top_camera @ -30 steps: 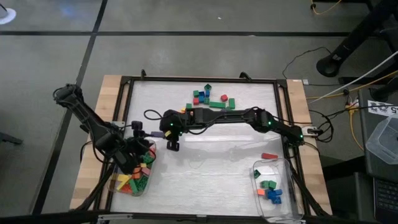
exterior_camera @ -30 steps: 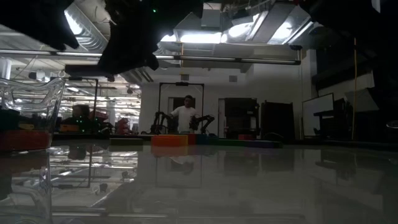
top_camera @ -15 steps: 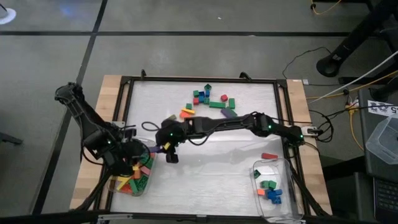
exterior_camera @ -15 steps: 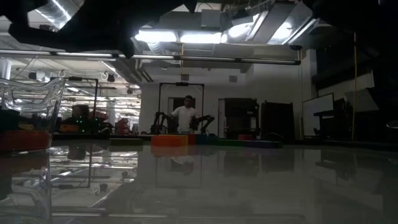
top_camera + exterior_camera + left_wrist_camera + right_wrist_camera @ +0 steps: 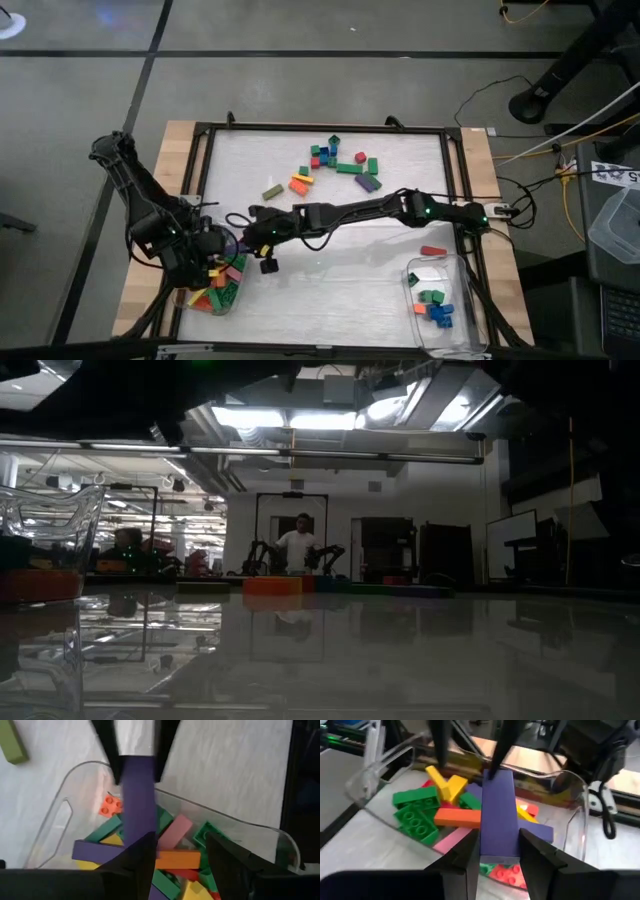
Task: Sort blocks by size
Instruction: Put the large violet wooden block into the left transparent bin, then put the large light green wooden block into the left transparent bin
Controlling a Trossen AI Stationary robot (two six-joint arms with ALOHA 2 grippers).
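Purple block [image 5: 497,815] clamped between right fingers [image 5: 465,857], over left tub [image 5: 385,785]
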